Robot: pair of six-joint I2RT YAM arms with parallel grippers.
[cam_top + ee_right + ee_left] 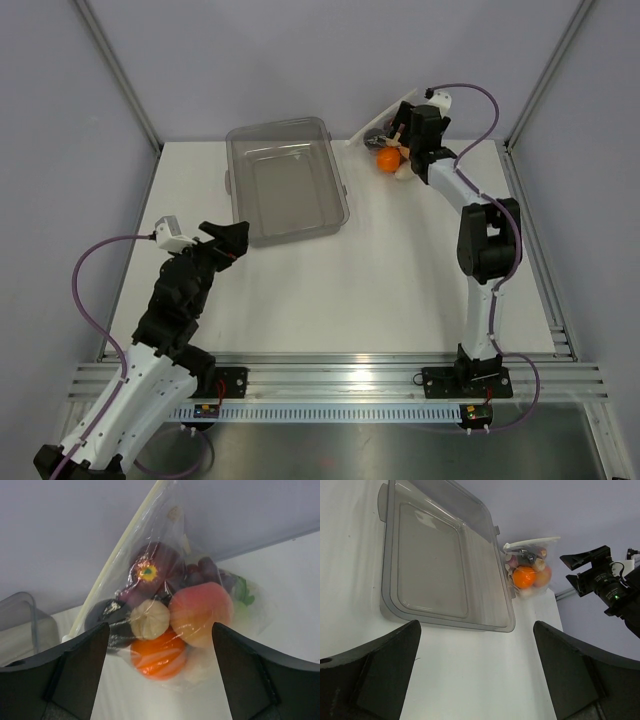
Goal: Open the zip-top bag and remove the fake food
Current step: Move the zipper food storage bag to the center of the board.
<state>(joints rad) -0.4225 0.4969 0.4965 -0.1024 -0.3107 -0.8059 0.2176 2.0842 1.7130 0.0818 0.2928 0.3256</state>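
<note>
Currently, right gripper (160, 626) jaws stand wide apart facing the zip-top bag (165, 595) of fake food (200, 612); left gripper (476, 630) likewise apart, near the clear plastic bin (435, 565).

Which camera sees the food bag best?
The right wrist view: the zip-top bag is close, each fake food piece distinct. The left wrist view shows it small, far; from the top, the right arm hides most of it.

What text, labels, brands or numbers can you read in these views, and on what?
No readable text in any view.
zip-top bag: no lettering shows.
clear bin: unmarked.
small red tags on the base rail: too small to read.
</note>
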